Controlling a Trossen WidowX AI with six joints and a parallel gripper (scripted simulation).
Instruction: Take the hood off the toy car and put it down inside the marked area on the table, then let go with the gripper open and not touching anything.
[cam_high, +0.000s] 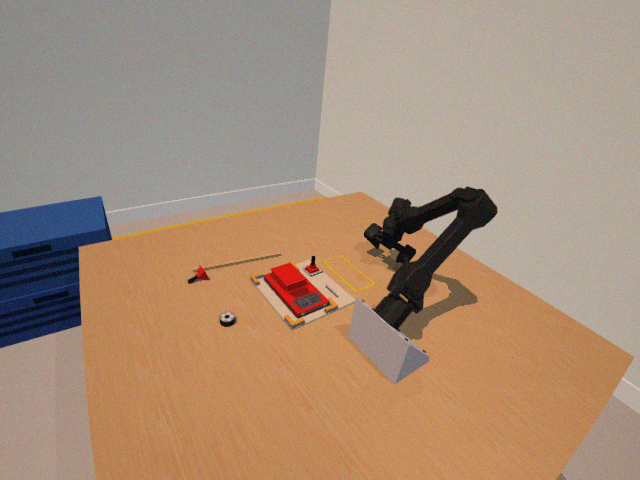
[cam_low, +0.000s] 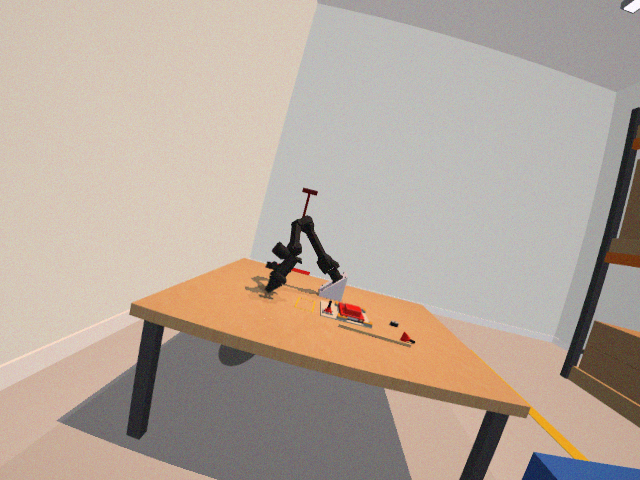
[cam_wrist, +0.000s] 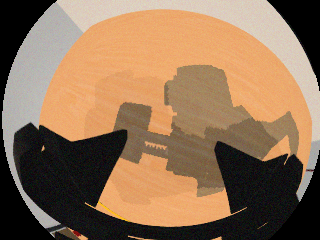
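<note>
Red toy car (cam_high: 295, 289): on a pale base plate (cam_high: 302, 298) with orange corner brackets, mid-table (cam_high: 258, 387); hood on the car, untouched. Yellow-outlined marked area (cam_high: 348, 273): just beside the plate, toward the arm. End effector (cam_high: 390, 246): jaws spread wide, holding nothing, pointed down low over bare wood beyond the marked area, well apart from the car. Grey wedge stand (cam_high: 385, 347): at the arm's base.

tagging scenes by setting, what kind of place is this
Probably a workshop or lab room: a wooden table with a robot arm bolted on, a blue tool cabinet beside it, and shelving by the wall.
</note>
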